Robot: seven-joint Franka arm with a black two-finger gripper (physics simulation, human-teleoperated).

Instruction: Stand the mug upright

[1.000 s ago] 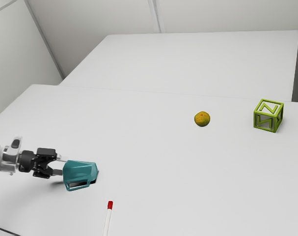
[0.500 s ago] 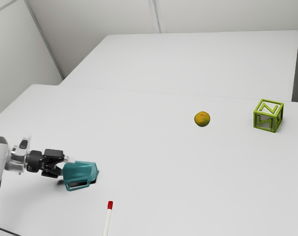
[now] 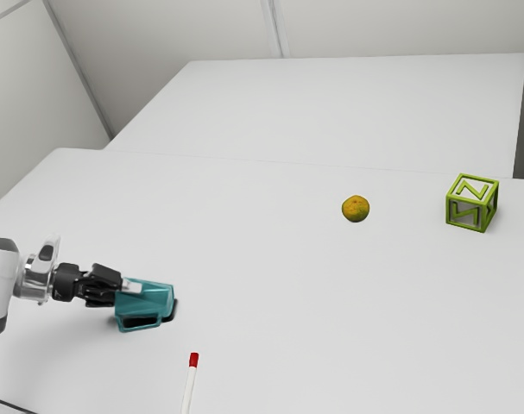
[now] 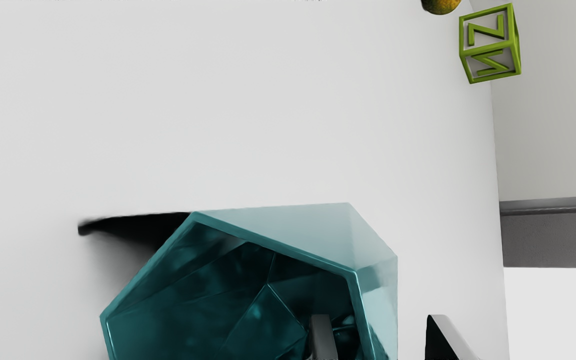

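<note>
At the jaws, the mug (image 3: 155, 302) is teal, darkest inside. Near them, the marker (image 3: 189, 390) is white, red-capped. Well apart from them, the mandarin (image 3: 356, 209) is mottled yellow-orange, the letter block (image 4: 490, 50) lime-green on pale faces.
</note>
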